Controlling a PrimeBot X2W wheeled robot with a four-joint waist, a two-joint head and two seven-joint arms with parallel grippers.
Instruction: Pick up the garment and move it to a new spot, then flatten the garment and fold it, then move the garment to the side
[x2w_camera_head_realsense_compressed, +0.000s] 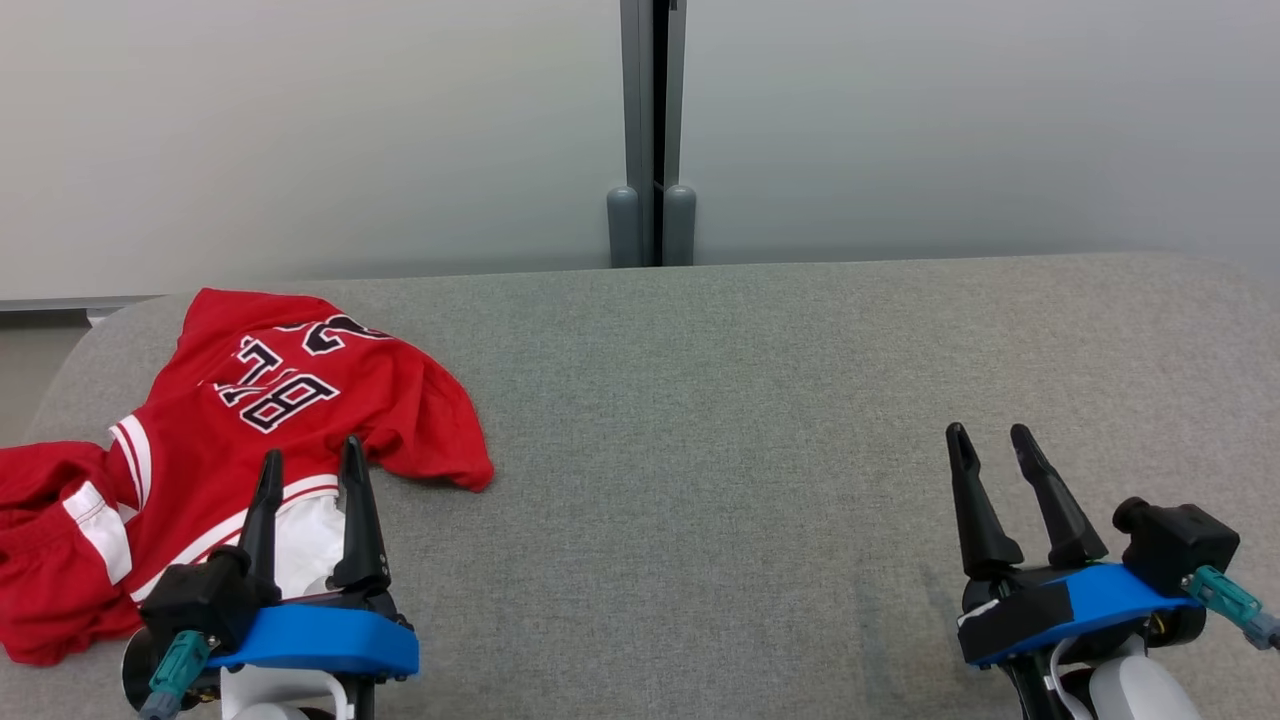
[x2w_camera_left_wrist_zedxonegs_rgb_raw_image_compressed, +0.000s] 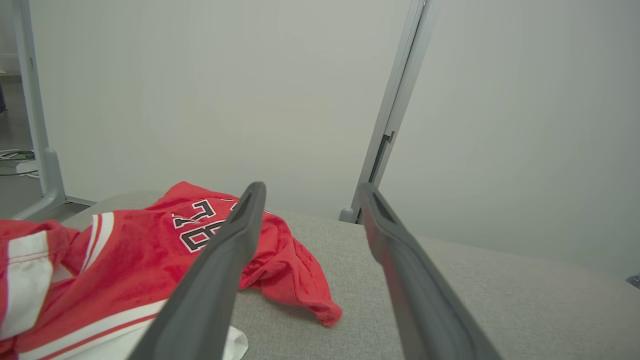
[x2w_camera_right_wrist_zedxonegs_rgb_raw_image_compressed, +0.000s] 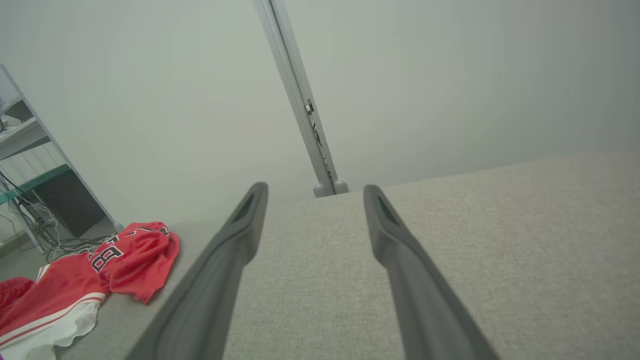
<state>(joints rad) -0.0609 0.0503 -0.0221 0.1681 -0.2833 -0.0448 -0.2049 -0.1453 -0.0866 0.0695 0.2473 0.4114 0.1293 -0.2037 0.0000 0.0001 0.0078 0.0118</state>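
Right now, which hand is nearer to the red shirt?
Left. The left hand is at the near edge of the red shirt; the right hand is far across the grey surface.

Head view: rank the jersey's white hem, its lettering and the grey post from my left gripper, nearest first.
1. white hem: just behind the left gripper fingers, at the jersey near edge.
2. lettering: farther up the jersey, slightly left.
3. grey post: farthest back, centre.
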